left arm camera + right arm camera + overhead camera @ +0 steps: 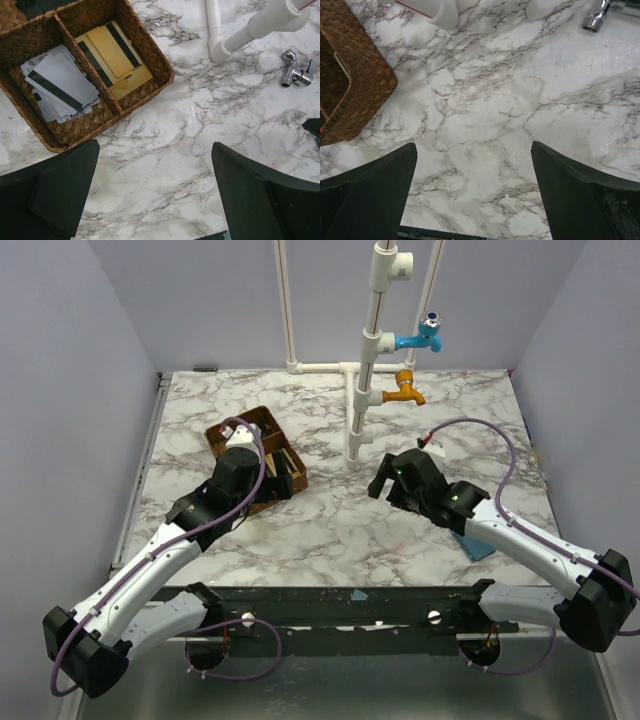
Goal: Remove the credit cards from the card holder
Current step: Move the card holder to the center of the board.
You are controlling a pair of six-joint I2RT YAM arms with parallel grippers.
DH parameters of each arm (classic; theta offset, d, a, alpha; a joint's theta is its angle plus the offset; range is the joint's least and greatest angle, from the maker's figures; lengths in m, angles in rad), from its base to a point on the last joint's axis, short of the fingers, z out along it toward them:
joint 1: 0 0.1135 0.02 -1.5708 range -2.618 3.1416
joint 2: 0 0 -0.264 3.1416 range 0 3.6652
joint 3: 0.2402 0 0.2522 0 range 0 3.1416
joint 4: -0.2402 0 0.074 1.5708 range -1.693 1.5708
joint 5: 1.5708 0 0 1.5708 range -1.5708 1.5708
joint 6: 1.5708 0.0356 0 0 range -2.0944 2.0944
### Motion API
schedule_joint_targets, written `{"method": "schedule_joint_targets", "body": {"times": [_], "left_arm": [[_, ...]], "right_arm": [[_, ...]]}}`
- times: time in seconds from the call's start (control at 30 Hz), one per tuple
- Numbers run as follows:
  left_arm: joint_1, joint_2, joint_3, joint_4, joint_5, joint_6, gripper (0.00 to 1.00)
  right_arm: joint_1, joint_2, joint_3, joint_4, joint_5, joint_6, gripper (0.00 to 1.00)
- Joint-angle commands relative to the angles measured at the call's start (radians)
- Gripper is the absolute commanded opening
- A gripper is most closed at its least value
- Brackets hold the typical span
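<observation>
The blue card holder [478, 546] lies flat on the marble near the front right, partly hidden under my right forearm. Several pale grey-white credit cards [60, 85] with black stripes lie stacked in the left compartment of the brown woven basket [150, 55]. My left gripper [155, 165] hovers just in front of that basket, open, with only bare marble between its fingers. My right gripper [474, 155] is open and empty too, over the middle of the table [392, 472], to the left of the card holder.
Yellow striped cards [115, 50] fill the basket's right compartment. A white pipe stand [362, 390] with a blue tap [425, 337] and an orange tap [405, 392] rises at the back centre. A small chrome fitting [295, 70] lies near its foot.
</observation>
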Motion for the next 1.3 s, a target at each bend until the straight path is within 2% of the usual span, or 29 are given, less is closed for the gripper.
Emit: {"method": "schedule_joint_targets", "body": {"times": [0.0, 0.13, 0.4, 0.57, 1.1, 1.27], "left_arm": [[0.002, -0.008, -0.003, -0.007, 0.047, 0.015, 0.98], [0.002, -0.002, -0.001, -0.016, 0.051, 0.020, 0.99], [0.004, -0.026, -0.024, -0.006, 0.055, 0.018, 0.98], [0.004, -0.031, -0.027, -0.002, 0.073, 0.014, 0.98], [0.004, -0.002, 0.003, -0.039, 0.094, -0.004, 0.98], [0.004, -0.007, 0.000, -0.020, 0.119, -0.010, 0.98]], "right_arm": [[-0.001, -0.009, 0.027, -0.109, 0.077, 0.076, 1.00], [-0.034, 0.006, 0.027, -0.219, 0.086, 0.132, 1.00], [-0.234, -0.052, -0.004, -0.382, 0.077, 0.195, 1.00], [-0.421, -0.085, -0.036, -0.406, 0.006, 0.159, 1.00], [-0.729, -0.151, -0.032, -0.519, 0.028, 0.114, 1.00], [-0.827, -0.142, -0.077, -0.517, -0.016, 0.096, 1.00]]}}
